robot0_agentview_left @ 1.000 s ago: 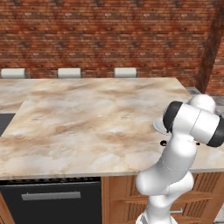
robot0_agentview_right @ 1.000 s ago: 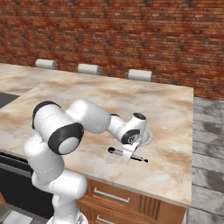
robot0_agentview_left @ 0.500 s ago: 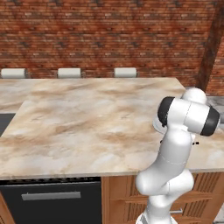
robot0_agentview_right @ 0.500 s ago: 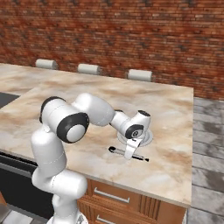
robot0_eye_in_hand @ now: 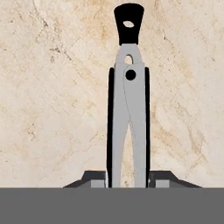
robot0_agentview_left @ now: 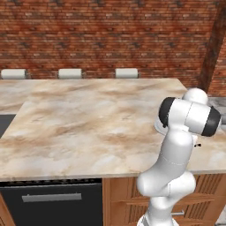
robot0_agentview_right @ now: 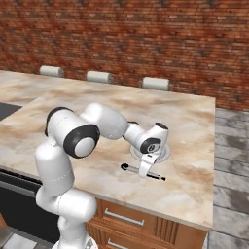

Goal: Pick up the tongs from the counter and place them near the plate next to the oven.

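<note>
Stools (robot0_agentview_right: 51, 71), three of them, pale-topped, line the far edge of the counter (robot0_agentview_right: 185, 116) in front of the brick wall (robot0_agentview_right: 146, 44), spaced evenly from the left toward the middle. Nearer, below the counter's front edge on the left, one black appliance front (robot0_agentview_left: 53, 203) with a single silver bar handle sits beside wooden drawers (robot0_agentview_right: 131, 221). One white arm reaches out over the marbled top toward its right end, where one small round plate (robot0_agentview_right: 162, 152) lies. Just in front of that plate, one pair of tongs (robot0_agentview_right: 130, 168) lies flat on the stone, close to the counter's near edge. The gripper (robot0_agentview_right: 144, 171) stands right over the middle of the tongs. From the hand's own camera the tongs (robot0_eye_in_hand: 128, 109) run straight up between the two dark fingertips (robot0_eye_in_hand: 94, 178), which flank the silver arms closely; whether they are pressing them I cannot tell.
</note>
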You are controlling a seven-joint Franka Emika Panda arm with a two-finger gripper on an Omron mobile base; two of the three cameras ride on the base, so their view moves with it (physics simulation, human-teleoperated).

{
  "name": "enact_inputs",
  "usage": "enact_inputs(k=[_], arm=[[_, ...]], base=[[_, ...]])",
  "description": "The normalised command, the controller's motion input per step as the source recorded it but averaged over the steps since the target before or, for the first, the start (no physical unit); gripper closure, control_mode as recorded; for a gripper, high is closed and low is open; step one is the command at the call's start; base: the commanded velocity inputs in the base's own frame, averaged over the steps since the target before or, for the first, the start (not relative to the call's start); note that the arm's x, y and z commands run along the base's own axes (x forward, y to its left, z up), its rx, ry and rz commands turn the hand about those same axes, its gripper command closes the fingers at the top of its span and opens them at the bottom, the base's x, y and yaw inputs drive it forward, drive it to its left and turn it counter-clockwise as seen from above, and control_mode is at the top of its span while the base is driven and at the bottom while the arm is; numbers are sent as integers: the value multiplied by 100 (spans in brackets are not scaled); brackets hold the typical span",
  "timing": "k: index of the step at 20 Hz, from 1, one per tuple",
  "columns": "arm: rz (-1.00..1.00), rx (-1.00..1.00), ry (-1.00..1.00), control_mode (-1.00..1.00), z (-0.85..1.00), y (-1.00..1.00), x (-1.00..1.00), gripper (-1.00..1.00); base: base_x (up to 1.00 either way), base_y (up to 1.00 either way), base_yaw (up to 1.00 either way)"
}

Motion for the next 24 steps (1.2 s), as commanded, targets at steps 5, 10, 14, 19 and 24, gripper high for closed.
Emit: enact_inputs(k=[5, 10, 14, 19, 24], arm=[[0, 1, 0, -100, 0, 0, -39, -100], [0, 1, -1, -100, 17, 0, -29, -100], [0, 0, -4, -100, 34, 0, -18, -100], [0, 0, -9, -100, 37, 0, -19, -100], [-1, 0, -5, -100, 32, 0, -29, -100]], base=[[0, 0, 0], [0, 0, 0], [0, 0, 0], [0, 0, 0], [0, 0, 0]])
